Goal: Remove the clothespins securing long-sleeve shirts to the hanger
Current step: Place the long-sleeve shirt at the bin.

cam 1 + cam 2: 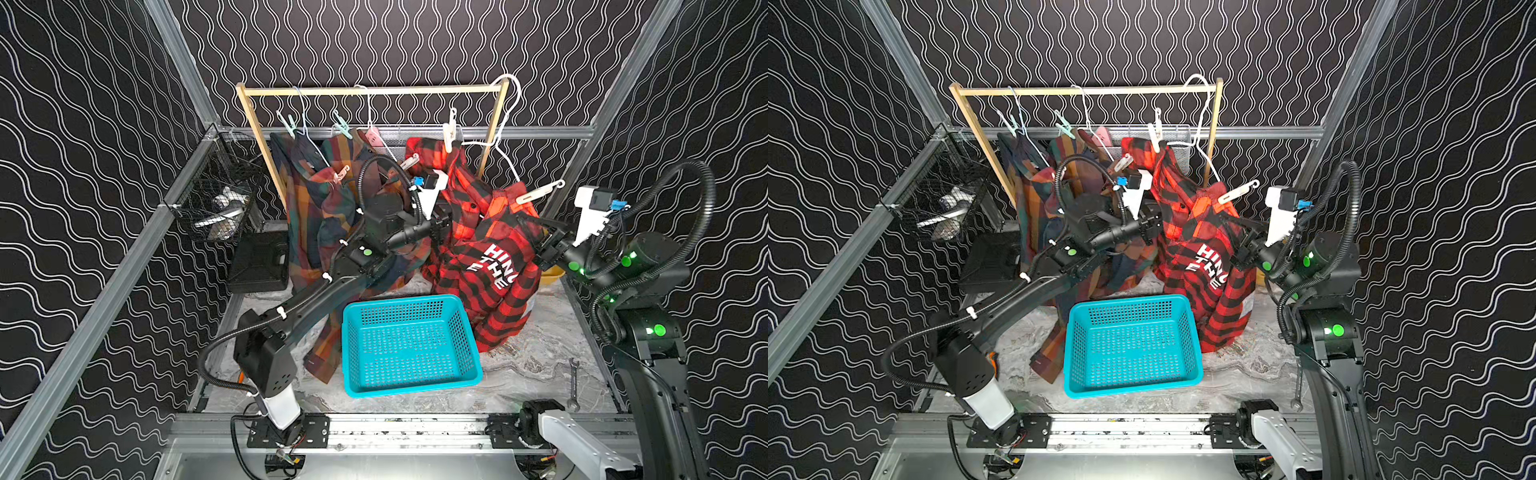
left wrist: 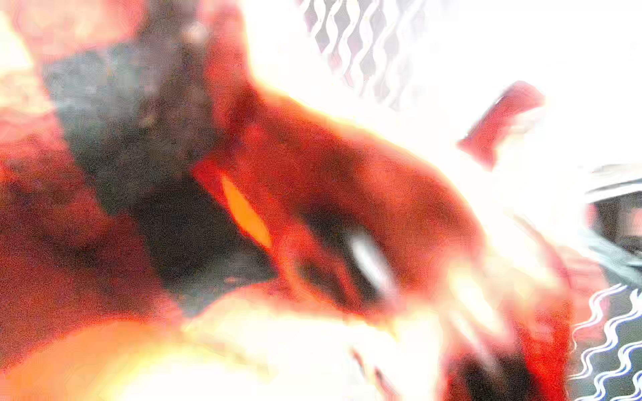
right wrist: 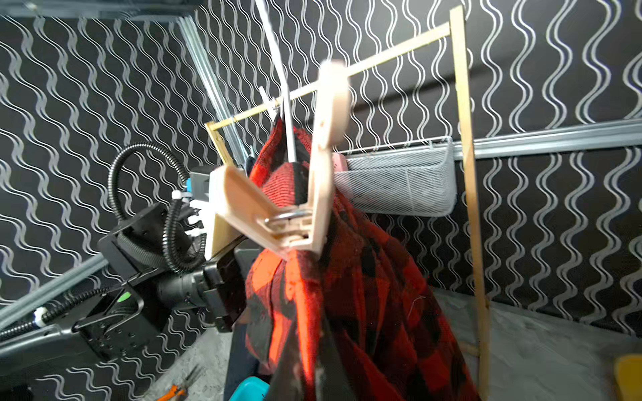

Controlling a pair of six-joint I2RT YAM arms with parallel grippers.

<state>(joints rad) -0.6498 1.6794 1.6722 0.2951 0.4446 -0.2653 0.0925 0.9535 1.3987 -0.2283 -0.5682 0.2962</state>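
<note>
Left end effector was clenched against the red shirt near frame centre, tips sunk in cloth, so whether it pinched fabric could not be told; its wrist view was a red blur. Right end effector, at centre right, was clenched too, apparently nipping the shirt's edge. Just above it a cream pin stuck out, clamped on the shoulder by the hanger, its tails unsqueezed. By my reading the step was steadying the shirt before taking that pin. Next, one end effector would need to let go, squeeze the pin's tails and lift it off while the other held the cloth. Farther back, teal pins sat on the checked shirts at upper centre-left, under the rail.

Teal basket, at lower centre on the bench, held no pins. Wire basket, at left, held pale things too small to name. Mesh tray on the back wall: contents could not be made out.
</note>
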